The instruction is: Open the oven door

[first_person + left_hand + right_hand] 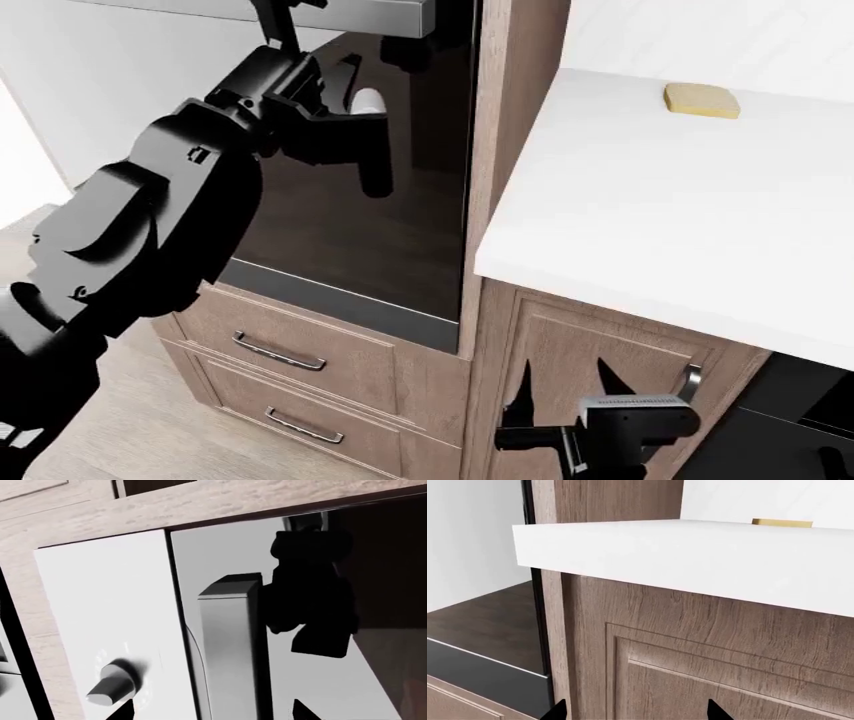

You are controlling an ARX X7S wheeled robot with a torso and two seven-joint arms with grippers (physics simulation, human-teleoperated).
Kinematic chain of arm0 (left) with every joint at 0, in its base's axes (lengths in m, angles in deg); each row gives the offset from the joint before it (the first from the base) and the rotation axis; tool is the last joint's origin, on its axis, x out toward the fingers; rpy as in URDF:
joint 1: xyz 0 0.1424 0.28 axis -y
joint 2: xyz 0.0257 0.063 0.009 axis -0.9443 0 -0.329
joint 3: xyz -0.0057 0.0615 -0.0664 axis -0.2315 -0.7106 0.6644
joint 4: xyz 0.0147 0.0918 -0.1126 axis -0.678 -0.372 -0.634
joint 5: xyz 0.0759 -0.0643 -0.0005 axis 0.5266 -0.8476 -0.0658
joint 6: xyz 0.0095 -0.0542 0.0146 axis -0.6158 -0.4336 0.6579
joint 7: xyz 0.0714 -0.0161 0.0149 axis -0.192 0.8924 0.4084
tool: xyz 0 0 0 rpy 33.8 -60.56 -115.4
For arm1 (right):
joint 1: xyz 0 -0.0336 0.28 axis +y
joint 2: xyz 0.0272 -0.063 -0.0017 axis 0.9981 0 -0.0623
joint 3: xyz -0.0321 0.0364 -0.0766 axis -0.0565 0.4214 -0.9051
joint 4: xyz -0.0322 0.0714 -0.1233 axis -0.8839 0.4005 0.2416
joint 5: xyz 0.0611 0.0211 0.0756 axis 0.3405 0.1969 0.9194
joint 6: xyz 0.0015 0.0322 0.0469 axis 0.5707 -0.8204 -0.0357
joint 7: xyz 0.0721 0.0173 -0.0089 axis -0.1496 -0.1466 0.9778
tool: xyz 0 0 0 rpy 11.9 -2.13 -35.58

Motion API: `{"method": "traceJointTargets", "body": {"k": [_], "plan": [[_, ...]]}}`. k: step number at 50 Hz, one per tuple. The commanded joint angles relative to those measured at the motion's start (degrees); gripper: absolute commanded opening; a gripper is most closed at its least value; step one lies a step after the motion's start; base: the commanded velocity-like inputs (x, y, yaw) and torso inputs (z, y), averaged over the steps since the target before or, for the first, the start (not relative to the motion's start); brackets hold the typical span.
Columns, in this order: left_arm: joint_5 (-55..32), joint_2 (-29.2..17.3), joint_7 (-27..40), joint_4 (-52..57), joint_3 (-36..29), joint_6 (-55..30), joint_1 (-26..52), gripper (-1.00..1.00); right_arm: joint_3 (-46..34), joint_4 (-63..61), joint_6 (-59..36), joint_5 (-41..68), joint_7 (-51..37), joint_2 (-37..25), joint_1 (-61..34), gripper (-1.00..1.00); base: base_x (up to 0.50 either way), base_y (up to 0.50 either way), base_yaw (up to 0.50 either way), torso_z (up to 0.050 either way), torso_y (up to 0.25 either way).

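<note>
Nearest the head camera, the right end effector (561,385) hangs low in front of the wooden cabinet door (601,360), its two fingertips spread apart and holding nothing; the right wrist view shows the same gap between its tips against the wood panel. Above that cabinet runs the white table (641,200), with a small yellow block (702,100) lying well back on it.

Farther in, the left arm reaches up to the top of the oven door (387,220), the dark glossy panel set in the tall wooden unit above two drawers (287,350). The left end effector (358,125) sits by the steel bar handle (230,640), which the left wrist view shows close up beside a white control panel with a knob (110,682). Whether its fingers are closed round the bar cannot be told, as only dark tips show at the frame edge.

The door appears shut, so the pull is yet to be made. The risk is that the fingers slide off the smooth bar if the grip is shallow, or that the door's swing binds the wrist.
</note>
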Motion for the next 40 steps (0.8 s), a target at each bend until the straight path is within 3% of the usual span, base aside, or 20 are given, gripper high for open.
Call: {"method": "traceJointTargets", "body": {"k": [1, 40], "plan": [[-0.03, 1.46, 0.69, -3.58, -0.48, 1.34, 1.22, 1.00, -0.20, 0.00, 0.21, 0.26, -0.27, -0.23, -0.05, 1.00, 0.00, 0.00, 0.00, 0.000, 0.000], [-1.30, 5.93, 3.67, -14.71, -1.12, 5.58, 3.94, 1.00, -0.97, 0.04, 0.53, 0.99, -1.21, -1.01, -0.23, 1.00, 0.00, 0.00, 0.00, 0.000, 0.000]]}}
